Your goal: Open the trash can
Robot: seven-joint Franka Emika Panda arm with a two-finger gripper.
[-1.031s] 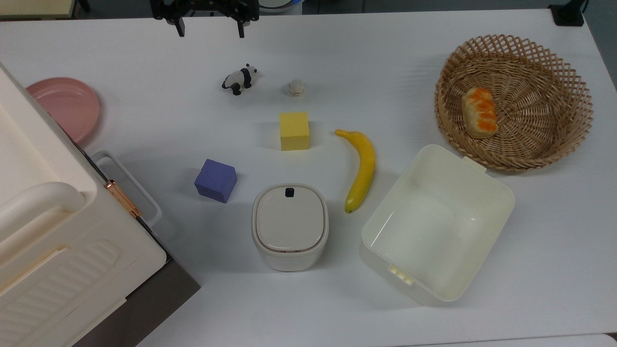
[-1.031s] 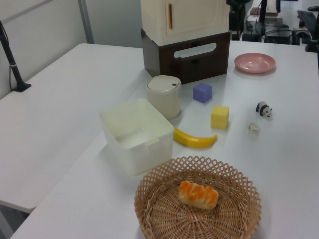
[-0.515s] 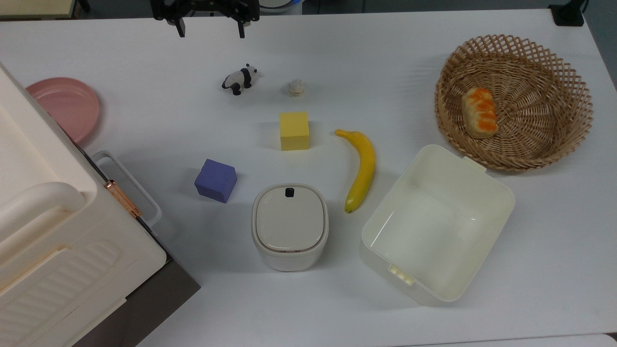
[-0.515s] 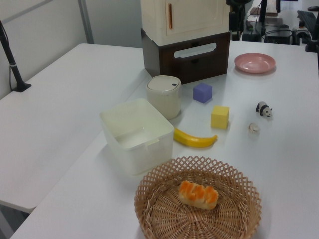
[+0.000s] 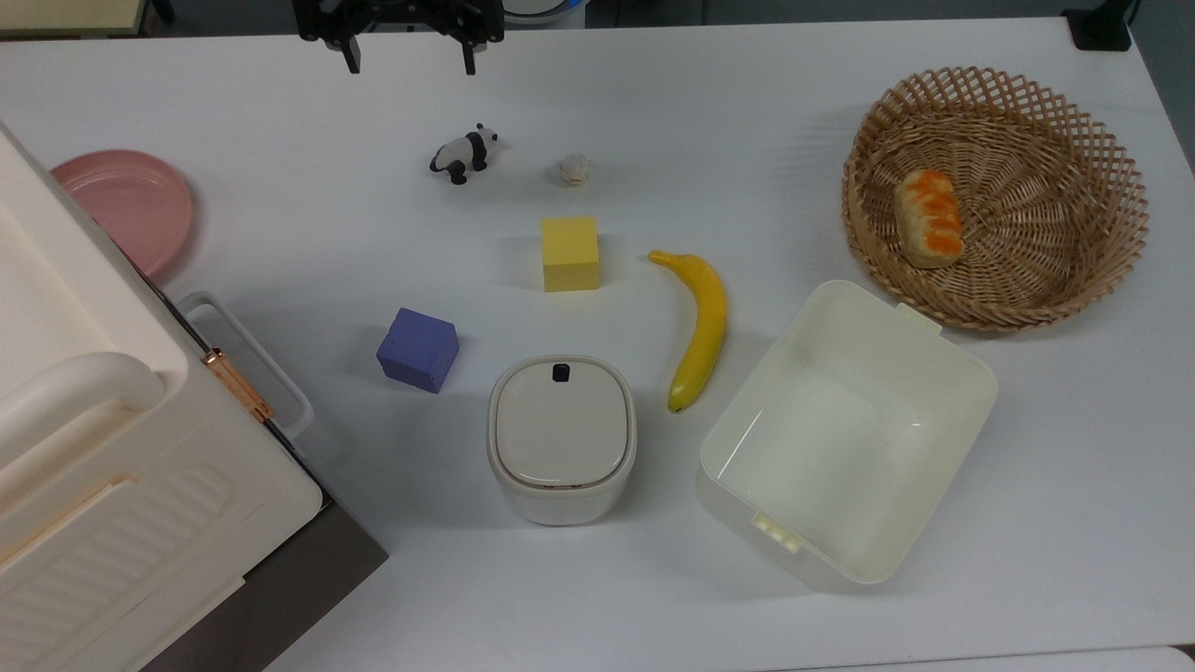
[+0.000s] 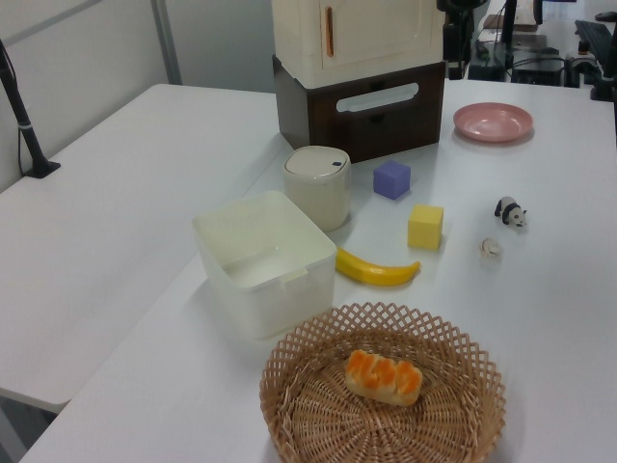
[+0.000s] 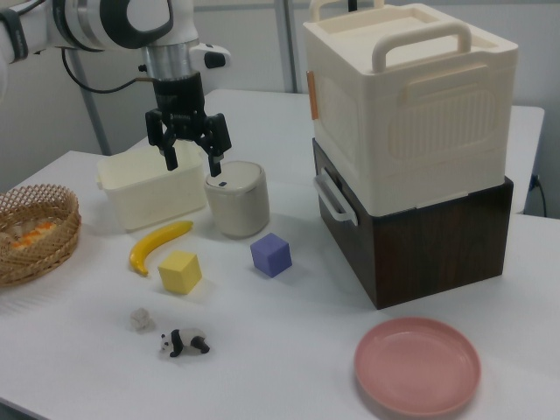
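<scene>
The gripper hangs at the far table edge in the top view, fingers spread wide and holding nothing. The trash can sits mid-table, lid shut — between a purple cube on the top view's left and a banana and tub on the top view's right.

banana beside tub | bread in basket | panda near yellow cube
</scene>
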